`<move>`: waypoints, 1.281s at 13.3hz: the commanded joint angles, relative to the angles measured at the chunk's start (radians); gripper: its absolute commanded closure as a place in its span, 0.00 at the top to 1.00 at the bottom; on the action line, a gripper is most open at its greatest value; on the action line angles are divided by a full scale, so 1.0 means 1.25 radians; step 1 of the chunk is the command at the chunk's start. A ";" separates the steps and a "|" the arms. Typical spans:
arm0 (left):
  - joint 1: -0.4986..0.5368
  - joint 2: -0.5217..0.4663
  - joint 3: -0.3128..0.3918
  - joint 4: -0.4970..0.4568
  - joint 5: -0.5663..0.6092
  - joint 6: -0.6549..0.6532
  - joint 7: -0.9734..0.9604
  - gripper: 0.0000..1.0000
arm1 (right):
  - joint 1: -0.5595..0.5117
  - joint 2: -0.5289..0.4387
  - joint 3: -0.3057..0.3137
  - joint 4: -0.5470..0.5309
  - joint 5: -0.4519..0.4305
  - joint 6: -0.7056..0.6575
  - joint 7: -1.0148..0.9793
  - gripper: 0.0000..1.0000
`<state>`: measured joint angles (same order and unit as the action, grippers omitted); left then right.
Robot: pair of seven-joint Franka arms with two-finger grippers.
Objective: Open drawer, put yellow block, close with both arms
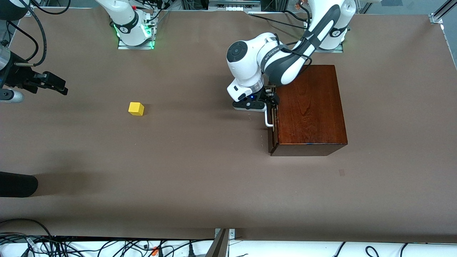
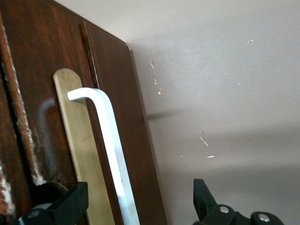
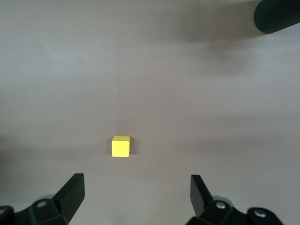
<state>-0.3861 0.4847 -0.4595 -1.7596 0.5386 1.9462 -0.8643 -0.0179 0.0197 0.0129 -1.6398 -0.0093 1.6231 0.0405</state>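
jaws of the left gripper (image 2: 136, 206) are seen spread apart, straddling the white handle (image 2: 110, 154) of the drawer (image 1: 272, 125); the bar passes between them and is not yet clamped. jaws of the right gripper (image 3: 136, 197) are likewise held wide apart with nothing between them.

the drawer is set in the wooden box (image 1: 310, 107), which stands on the bench (image 1: 214, 178) toward the left arm's end. the drawer front is seen flush with the box, so the drawer is judged closed. the left gripper is placed at that front, level with the handle.

the yellow block (image 1: 136, 108) lies on bare bench toward the right arm's end, well apart from the box. it is untouched. the right gripper is held in the air at the right arm's end of the bench, with the block in its wrist view; this arm is judged to be waiting.

the step in hand is judged to be the opening of the drawer, at the stage of seizing the handle. for the next move, the left jaws are to be brought together on the bar, and the bar is then to be drawn straight away from the box front. a skewed pull is to be avoided, since the box could be dragged or turned on the bench.
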 commanded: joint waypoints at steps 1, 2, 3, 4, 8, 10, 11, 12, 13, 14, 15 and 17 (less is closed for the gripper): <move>-0.010 -0.009 0.006 -0.009 0.043 0.000 -0.023 1.00 | 0.000 0.000 0.003 0.006 0.000 -0.009 0.008 1.00; -0.011 -0.007 0.006 -0.011 0.044 0.000 -0.028 1.00 | 0.000 -0.001 0.003 0.006 0.000 -0.009 0.008 1.00; -0.014 -0.006 0.007 -0.011 0.045 -0.001 -0.029 1.00 | 0.000 -0.001 0.003 0.006 0.000 -0.010 0.008 1.00; -0.014 -0.009 0.007 -0.010 0.045 -0.009 -0.030 1.00 | 0.000 -0.001 0.003 0.006 0.000 -0.010 0.008 1.00; -0.018 -0.011 0.006 -0.007 0.048 -0.051 -0.053 1.00 | 0.000 -0.001 0.003 0.005 0.000 -0.010 0.008 1.00; -0.021 -0.010 0.004 -0.009 0.076 -0.051 -0.078 1.00 | 0.000 -0.001 0.003 0.004 0.000 -0.010 0.008 1.00; -0.022 -0.004 0.004 -0.009 0.084 -0.050 -0.093 1.00 | 0.000 -0.001 0.003 0.004 0.000 -0.010 0.008 1.00; -0.025 -0.001 0.004 -0.010 0.086 -0.049 -0.107 1.00 | 0.000 -0.001 0.003 0.005 0.000 -0.010 0.008 1.00; -0.032 0.000 0.004 -0.011 0.086 -0.049 -0.122 1.00 | 0.000 -0.001 0.003 0.004 0.000 -0.011 0.008 1.00; -0.037 0.001 0.003 -0.011 0.086 -0.048 -0.131 1.00 | 0.000 -0.001 0.003 0.004 0.000 -0.010 0.008 1.00; -0.038 0.006 0.001 -0.009 0.085 -0.044 -0.140 1.00 | 0.000 -0.001 0.003 0.004 0.000 -0.010 0.008 1.00; -0.052 0.011 0.001 -0.005 0.085 -0.040 -0.153 1.00 | 0.000 -0.001 0.003 0.004 0.000 -0.011 0.008 1.00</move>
<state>-0.4306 0.4962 -0.4595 -1.7628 0.6186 1.9050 -1.0179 -0.0179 0.0198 0.0129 -1.6404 -0.0093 1.6215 0.0405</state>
